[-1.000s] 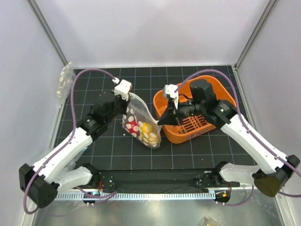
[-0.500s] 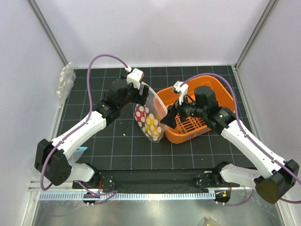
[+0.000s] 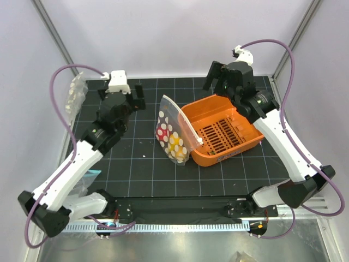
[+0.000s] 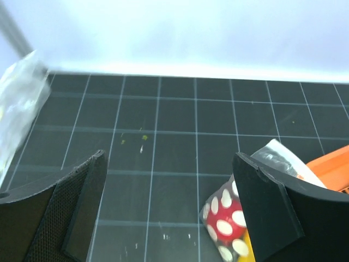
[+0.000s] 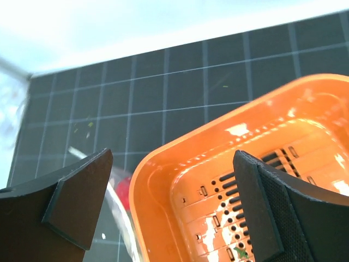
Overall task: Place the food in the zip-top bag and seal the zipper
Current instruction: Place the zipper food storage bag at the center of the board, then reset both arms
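Both aloft: left pincer (image 3: 120,96), right pincer (image 3: 228,76).

orange basket (image 5: 196,164) below wide-apart jaws

Top camera looks down; wrist cameras share basket (image 3: 223,157).

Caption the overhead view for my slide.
Left gripper and right gripper open; dotted zip-top bag holding toy fruits leans on orange basket.
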Action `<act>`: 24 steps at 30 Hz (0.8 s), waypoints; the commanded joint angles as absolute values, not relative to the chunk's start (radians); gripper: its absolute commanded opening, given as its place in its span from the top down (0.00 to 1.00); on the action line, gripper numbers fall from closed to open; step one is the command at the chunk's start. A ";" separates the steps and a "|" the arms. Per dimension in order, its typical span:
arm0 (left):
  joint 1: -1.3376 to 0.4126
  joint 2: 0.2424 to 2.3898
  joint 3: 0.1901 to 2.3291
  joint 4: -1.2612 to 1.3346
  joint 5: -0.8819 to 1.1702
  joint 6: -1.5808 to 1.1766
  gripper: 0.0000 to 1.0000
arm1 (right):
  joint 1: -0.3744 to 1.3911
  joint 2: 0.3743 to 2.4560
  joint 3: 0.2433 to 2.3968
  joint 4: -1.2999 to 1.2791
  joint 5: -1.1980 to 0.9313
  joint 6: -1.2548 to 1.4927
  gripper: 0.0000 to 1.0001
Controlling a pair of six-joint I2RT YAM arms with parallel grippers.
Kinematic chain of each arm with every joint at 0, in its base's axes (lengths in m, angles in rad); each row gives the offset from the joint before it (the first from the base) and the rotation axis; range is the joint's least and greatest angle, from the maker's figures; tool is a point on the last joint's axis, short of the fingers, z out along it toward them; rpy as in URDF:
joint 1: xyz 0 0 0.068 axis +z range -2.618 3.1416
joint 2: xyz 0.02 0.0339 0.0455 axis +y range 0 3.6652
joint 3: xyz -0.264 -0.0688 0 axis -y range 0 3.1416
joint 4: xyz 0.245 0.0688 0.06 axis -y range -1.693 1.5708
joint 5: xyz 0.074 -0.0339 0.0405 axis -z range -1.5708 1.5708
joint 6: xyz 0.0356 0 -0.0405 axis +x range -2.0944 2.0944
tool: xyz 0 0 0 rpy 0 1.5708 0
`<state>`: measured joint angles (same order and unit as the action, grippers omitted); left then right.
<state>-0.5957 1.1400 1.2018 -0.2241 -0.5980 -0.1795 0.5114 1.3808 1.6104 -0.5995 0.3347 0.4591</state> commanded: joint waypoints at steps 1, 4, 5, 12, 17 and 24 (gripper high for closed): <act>-0.591 1.056 1.218 -0.396 -0.720 -0.314 0.00 | 0.514 1.420 1.710 -0.796 0.508 0.564 0.00; -0.591 0.970 1.171 -0.472 -0.628 -0.377 0.00 | 0.514 1.405 1.689 -0.825 0.486 0.584 0.00; -0.591 0.935 1.158 -0.498 -0.602 -0.434 0.00 | 0.514 1.399 1.677 -0.825 0.454 0.589 0.00; -0.591 0.810 1.046 -0.578 -0.568 -0.638 0.00 | 0.514 1.339 1.540 -0.772 0.439 0.640 0.00; -0.591 0.773 1.005 -0.633 -0.561 -0.702 0.00 | 0.514 1.339 1.539 -0.785 0.445 0.624 0.00; -0.591 0.765 1.000 -0.657 -0.538 -0.715 0.00 | 0.515 1.328 1.520 -0.796 0.428 0.595 0.00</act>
